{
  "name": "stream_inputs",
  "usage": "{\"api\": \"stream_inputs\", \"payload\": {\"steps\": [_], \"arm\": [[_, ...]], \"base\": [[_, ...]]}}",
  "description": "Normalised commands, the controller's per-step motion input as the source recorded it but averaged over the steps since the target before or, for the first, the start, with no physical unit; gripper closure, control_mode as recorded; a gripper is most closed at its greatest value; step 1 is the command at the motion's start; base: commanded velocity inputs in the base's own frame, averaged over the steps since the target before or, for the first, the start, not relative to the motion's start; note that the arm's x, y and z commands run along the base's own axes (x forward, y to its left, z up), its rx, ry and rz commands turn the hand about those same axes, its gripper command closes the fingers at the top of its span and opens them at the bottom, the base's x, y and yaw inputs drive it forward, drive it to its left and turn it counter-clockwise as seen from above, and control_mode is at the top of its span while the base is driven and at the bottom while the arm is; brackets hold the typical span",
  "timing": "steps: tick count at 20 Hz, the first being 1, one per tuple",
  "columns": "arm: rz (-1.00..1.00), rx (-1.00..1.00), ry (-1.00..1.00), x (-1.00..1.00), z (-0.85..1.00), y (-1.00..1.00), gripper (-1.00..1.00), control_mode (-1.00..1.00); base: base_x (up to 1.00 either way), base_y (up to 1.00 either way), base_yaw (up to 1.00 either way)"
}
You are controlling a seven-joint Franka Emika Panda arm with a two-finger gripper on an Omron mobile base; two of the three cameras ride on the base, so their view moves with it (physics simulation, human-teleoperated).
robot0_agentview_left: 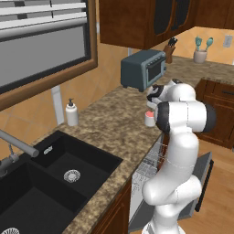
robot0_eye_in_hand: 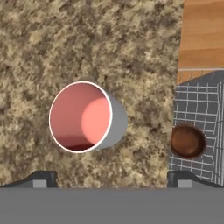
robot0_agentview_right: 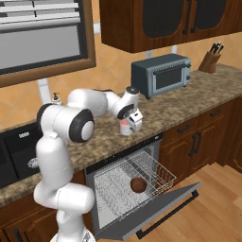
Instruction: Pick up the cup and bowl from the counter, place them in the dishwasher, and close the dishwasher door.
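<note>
The cup (robot0_eye_in_hand: pixel 85 117), pale grey with a pinkish-red inside, stands upright on the speckled counter (robot0_eye_in_hand: pixel 87 39) near its front edge (robot0_agentview_right: pixel 125 126) (robot0_agentview_left: pixel 149 118). My gripper (robot0_eye_in_hand: pixel 113 178) hovers up beside it, open, with nothing between its fingers (robot0_agentview_right: pixel 133 119). The dark brown bowl (robot0_agentview_right: pixel 138 185) lies in the white wire rack (robot0_agentview_right: pixel 156 172) of the dishwasher, also seen past the counter edge in the hand view (robot0_eye_in_hand: pixel 187 141). The dishwasher door (robot0_agentview_right: pixel 160 212) hangs partly open, slanting outward, its black bar handle toward the floor.
A grey-blue toaster oven (robot0_agentview_right: pixel 161 74) stands behind the cup. A knife block (robot0_agentview_right: pixel 210 61) and a utensil holder (robot0_agentview_left: pixel 200 55) sit farther along. To the left are a soap bottle (robot0_agentview_left: pixel 71 113) and the black double sink (robot0_agentview_left: pixel 55 173).
</note>
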Motion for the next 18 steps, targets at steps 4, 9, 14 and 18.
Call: {"api": "stream_inputs", "payload": {"steps": [4, 9, 14, 18], "arm": [[0.0, 0.02, 0.07, 0.16, -0.24, 0.0, -1.0, -1.0], [0.0, 0.01, 0.03, 0.19, -0.16, 0.0, -1.0, -1.0], [0.0, 0.0, 0.0, 0.22, 0.0, -0.07, -1.0, -1.0], [0.0, 0.02, 0.04, 0.08, -0.22, -0.01, -1.0, -1.0]], "base": [[0.0, 0.0, 0.0], [0.0, 0.0, 0.0], [0.0, 0.0, 0.0], [0.0, 0.0, 0.0]]}}
